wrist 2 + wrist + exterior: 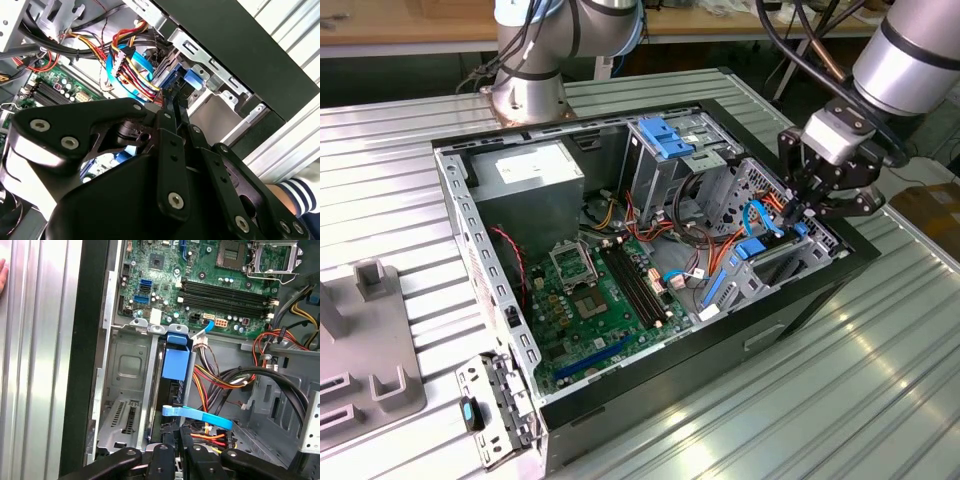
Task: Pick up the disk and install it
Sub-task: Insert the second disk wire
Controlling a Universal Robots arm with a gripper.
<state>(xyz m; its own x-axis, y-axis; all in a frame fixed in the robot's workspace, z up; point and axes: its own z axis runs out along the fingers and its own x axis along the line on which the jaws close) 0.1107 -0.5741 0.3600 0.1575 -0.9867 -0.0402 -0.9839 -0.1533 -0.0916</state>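
Disk point(177, 365) sits on edge inside the drive cage point(125, 390) at the front end of the open computer case point(620, 400), its bright blue carrier facing out in the first wrist view and its body running down into the bay. In the exterior view the blue of the carrier point(752, 248) shows among the metal bay walls near the exterior view's right end of the case. The end effector point(808, 212) hangs just above that bay, its black fingers point(172, 107) drawn close together and reaching down to the top edge of the disk; whether they actually pinch the carrier or merely touch it I cannot tell. A flat blue cable point(200, 415) crosses just in front of the fingertips in the first wrist view, and a bundle of red, yellow and orange wires point(135, 60) loops beside them. Further in lies the green motherboard point(600, 300) with its black memory slots, and beyond it the grey power supply point(525, 175). The case rests on a ribbed metal desk point(820, 400). A striped sleeve point(300, 192) shows at the edge of the second wrist view.
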